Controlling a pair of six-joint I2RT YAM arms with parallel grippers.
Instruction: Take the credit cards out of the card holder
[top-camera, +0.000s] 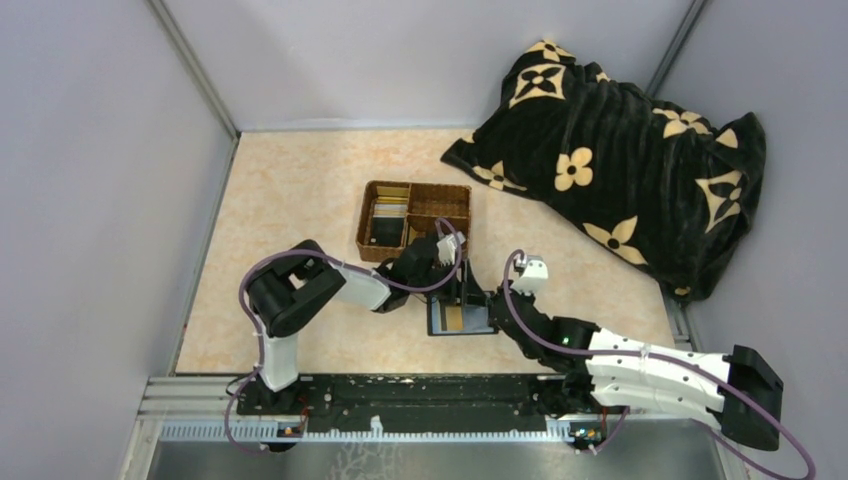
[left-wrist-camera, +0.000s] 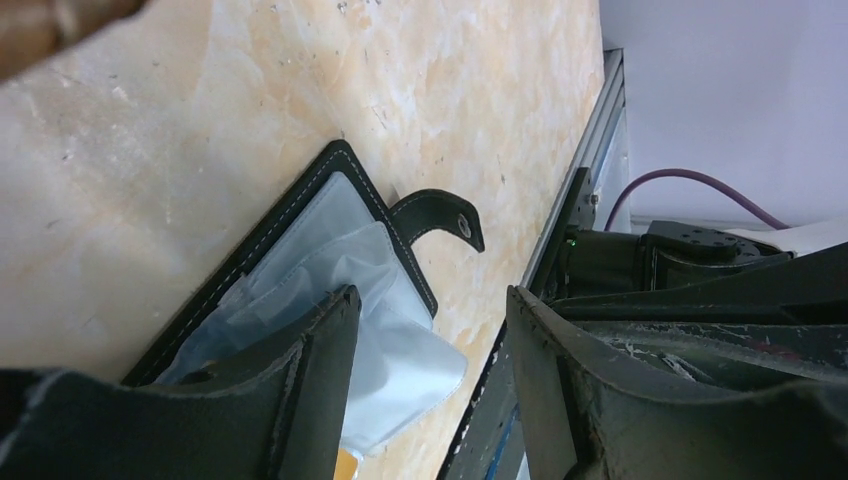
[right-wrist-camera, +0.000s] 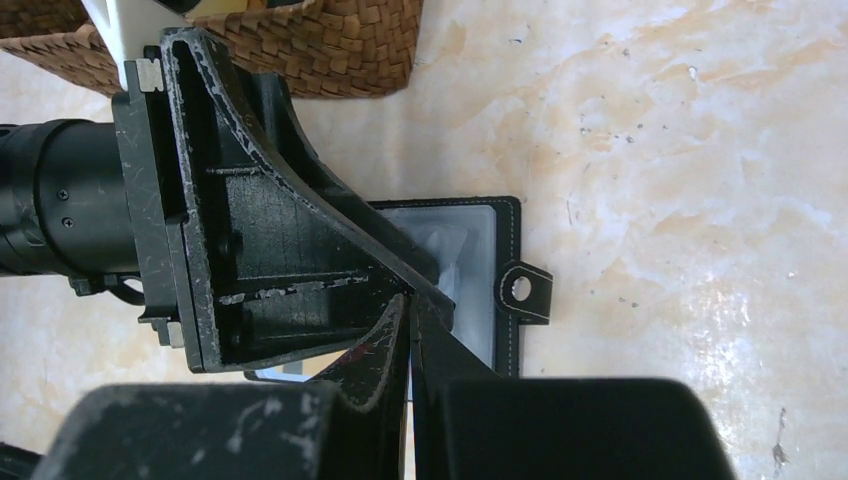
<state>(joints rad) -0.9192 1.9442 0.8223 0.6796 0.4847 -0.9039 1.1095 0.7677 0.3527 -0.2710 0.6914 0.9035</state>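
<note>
Table: a beige, marbled table top, matt and flecked with fine dark specks.
Tray: a brown woven wicker tray, rectangular and divided into compartments, sat at mid-table, far of the card holder.
Card holder: the small black folding card holder lay open and flat just near of the tray, between the two grippers. It had white stitching round its rim and crumpled, glossy clear plastic sleeves inside. A rounded snap tab curled out from one edge.
Cards: of the thin, flat, rectangular credit cards, one gold face showed inside the open holder. Other flat cards, gold-and-grey and dark, lay in the tray's left compartments.
Left gripper: the black, scuffed plastic left gripper stood over the holder with its wedge-shaped fingers apart. One finger lay on the plastic sleeves and the other stood off to the side of the holder. Nothing was clamped between them.
Right gripper: the right gripper, of the same worn black plastic, had its fingers together at the holder's edge, right beside the left gripper's finger. Whether a thin card or sleeve was pinched between them could not be told.
Blanket: a black plush ribbed blanket with cream flower shapes lay heaped at the far right.
</note>
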